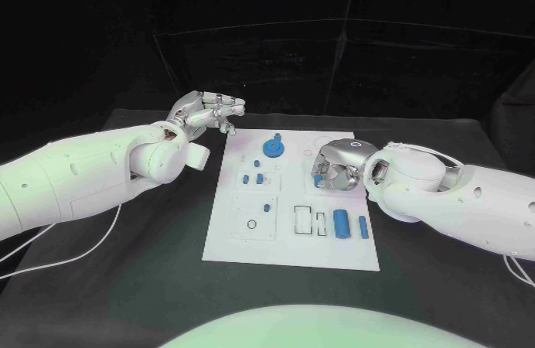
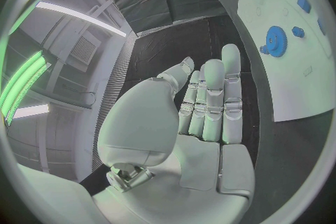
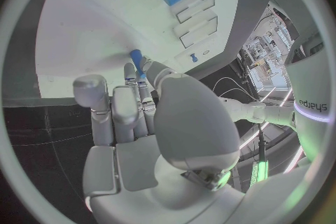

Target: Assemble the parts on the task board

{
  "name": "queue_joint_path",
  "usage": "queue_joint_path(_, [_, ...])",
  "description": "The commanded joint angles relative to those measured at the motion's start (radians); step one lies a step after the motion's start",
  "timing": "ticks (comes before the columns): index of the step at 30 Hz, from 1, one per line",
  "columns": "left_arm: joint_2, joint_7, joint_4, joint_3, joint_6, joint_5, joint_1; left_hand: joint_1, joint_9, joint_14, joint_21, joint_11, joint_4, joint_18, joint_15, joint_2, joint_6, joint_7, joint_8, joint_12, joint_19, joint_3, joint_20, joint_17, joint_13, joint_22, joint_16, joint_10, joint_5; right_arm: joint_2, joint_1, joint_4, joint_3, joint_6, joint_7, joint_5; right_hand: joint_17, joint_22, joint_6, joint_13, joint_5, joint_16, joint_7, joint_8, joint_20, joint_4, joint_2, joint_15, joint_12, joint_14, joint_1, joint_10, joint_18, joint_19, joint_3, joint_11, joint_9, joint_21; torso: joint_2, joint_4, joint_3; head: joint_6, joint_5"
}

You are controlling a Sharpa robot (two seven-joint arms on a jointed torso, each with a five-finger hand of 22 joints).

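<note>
White task board (image 1: 292, 240), upright rectangle at mid-bench, near edge closest to camera. Two blue cylindrical parts (image 1: 341, 223) lying side by side toward board's near right corner, beside outlined rectangular slots (image 1: 303, 220). Blue gear (image 1: 273, 146) standing near board's far edge; small blue pegs (image 1: 252, 179) scattered below it at board's left half. Right robot hand (image 1: 332, 170) over board's right edge, fingers curled, small blue part (image 3: 137, 60) pinched at fingertips (image 3: 143, 75), seen in right wrist view just above white board surface; whether part touches board cannot be told. Left robot hand (image 1: 205, 113) off board, above black bench (image 1: 134, 286) beside board's far left corner, fingers extended close together in left wrist view (image 2: 210, 106), grasping nothing. White cable (image 1: 67, 259) trailing across bench's left side below left arm.
</note>
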Motion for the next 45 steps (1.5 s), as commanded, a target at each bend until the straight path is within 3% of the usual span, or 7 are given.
queue_joint_path(1, [0.001, 0.002, 0.000, 0.001, -0.004, 0.003, 0.001, -0.003, 0.000, -0.009, -0.007, 0.001, -0.002, 0.012, 0.000, 0.009, -0.006, 0.001, 0.002, 0.004, 0.004, -0.006, -0.003, 0.000, 0.001, -0.001, 0.002, -0.009, 0.002, 0.002, 0.002, -0.001, 0.001, -0.048, -0.003, -0.004, 0.007, 0.012, 0.017, 0.002, -0.016, 0.009, -0.004, 0.009, -0.002, 0.001, 0.004, -0.008, -0.005, 0.021, -0.007, 0.015, -0.001, 0.008, 0.026, -0.004, 0.003, 0.010, -0.001, 0.0005, -0.0007, -0.002, 0.000])
queue_joint_path(9, [0.000, 0.000, -0.001, 0.001, -0.005, 0.003, 0.001, -0.003, -0.001, -0.010, -0.007, 0.001, -0.003, 0.012, 0.000, 0.009, -0.008, 0.002, 0.002, 0.005, 0.005, -0.006, -0.003, -0.001, 0.001, -0.001, 0.002, -0.010, 0.002, -0.013, 0.002, 0.020, 0.001, -0.086, -0.012, -0.008, 0.011, 0.019, 0.027, 0.002, -0.020, 0.014, -0.008, 0.009, -0.006, 0.010, 0.001, -0.012, -0.009, 0.021, -0.023, 0.027, -0.002, 0.011, 0.041, -0.007, 0.004, 0.015, -0.001, 0.0004, -0.0002, -0.003, 0.002])
queue_joint_path(19, [-0.001, -0.002, -0.002, 0.001, -0.004, 0.003, 0.001, -0.003, -0.001, -0.010, -0.007, 0.001, -0.003, 0.012, 0.000, 0.009, -0.008, 0.002, 0.002, 0.005, 0.005, -0.006, -0.003, -0.001, 0.001, -0.001, 0.002, -0.010, 0.002, -0.067, 0.002, 0.124, 0.002, -0.128, -0.011, 0.059, 0.014, 0.025, 0.031, 0.002, -0.021, 0.018, -0.009, 0.008, -0.008, 0.016, -0.009, -0.014, -0.014, 0.021, -0.036, 0.033, -0.003, 0.013, 0.047, -0.008, 0.004, 0.019, -0.003, -0.0006, -0.0015, 0.000, 0.001])
queue_joint_path(27, [-0.001, -0.004, -0.001, 0.001, 0.000, 0.003, 0.001, -0.002, -0.001, -0.010, -0.008, 0.002, -0.004, 0.012, 0.000, 0.009, -0.010, 0.002, 0.001, 0.006, 0.005, -0.008, -0.003, -0.003, 0.001, -0.002, 0.002, -0.013, 0.002, -0.076, 0.003, 0.191, 0.018, -0.167, 0.005, 0.085, 0.014, 0.027, 0.031, 0.002, -0.020, 0.020, -0.010, 0.006, -0.009, 0.020, -0.017, -0.014, -0.018, 0.021, -0.046, 0.034, -0.003, 0.013, 0.050, -0.008, 0.004, 0.021, -0.002, 0.0018, -0.0022, 0.002, 0.004])
queue_joint_path(38, [0.003, -0.005, -0.001, 0.001, 0.002, 0.003, 0.001, -0.002, -0.001, -0.010, -0.008, 0.002, -0.004, 0.012, 0.000, 0.009, -0.010, 0.002, 0.001, 0.006, 0.005, -0.008, -0.003, -0.003, 0.001, -0.002, 0.002, -0.013, 0.002, 0.030, -0.006, 0.191, 0.020, -0.184, 0.061, 0.050, 0.017, 0.031, 0.030, 0.002, -0.013, 0.022, -0.009, 0.004, -0.010, 0.020, -0.020, -0.014, -0.023, 0.021, -0.046, 0.034, -0.004, 0.014, 0.057, -0.009, 0.003, 0.023, -0.001, 0.0005, -0.0016, -0.001, 0.026])
queue_joint_path(40, [0.004, -0.005, -0.001, 0.001, 0.003, 0.003, 0.001, -0.002, -0.001, -0.010, -0.008, 0.002, -0.004, 0.012, 0.000, 0.009, -0.010, 0.002, 0.001, 0.006, 0.005, -0.008, -0.003, -0.003, 0.001, -0.002, 0.002, -0.013, 0.002, 0.059, -0.016, 0.181, 0.019, -0.185, 0.074, 0.041, 0.018, 0.032, 0.029, 0.002, -0.009, 0.024, -0.009, 0.003, -0.010, 0.019, -0.021, -0.014, -0.025, 0.021, -0.046, 0.033, -0.004, 0.014, 0.061, -0.008, 0.003, 0.024, -0.001, 0.0022, -0.0016, -0.004, 0.031])
queue_joint_path(45, [0.005, -0.006, -0.001, 0.001, 0.003, 0.003, 0.001, -0.002, -0.001, -0.011, -0.008, 0.002, -0.005, 0.012, 0.001, 0.009, -0.011, 0.003, 0.001, 0.007, 0.005, -0.008, -0.003, -0.003, 0.001, -0.002, 0.002, -0.014, 0.002, 0.111, -0.038, 0.153, 0.018, -0.180, 0.099, 0.034, 0.019, 0.033, 0.028, 0.002, -0.001, 0.025, -0.007, 0.001, -0.011, 0.016, -0.023, -0.014, -0.029, 0.021, -0.044, 0.032, -0.004, 0.014, 0.066, -0.007, 0.002, 0.025, -0.001, -0.0009, -0.0013, -0.008, 0.041])
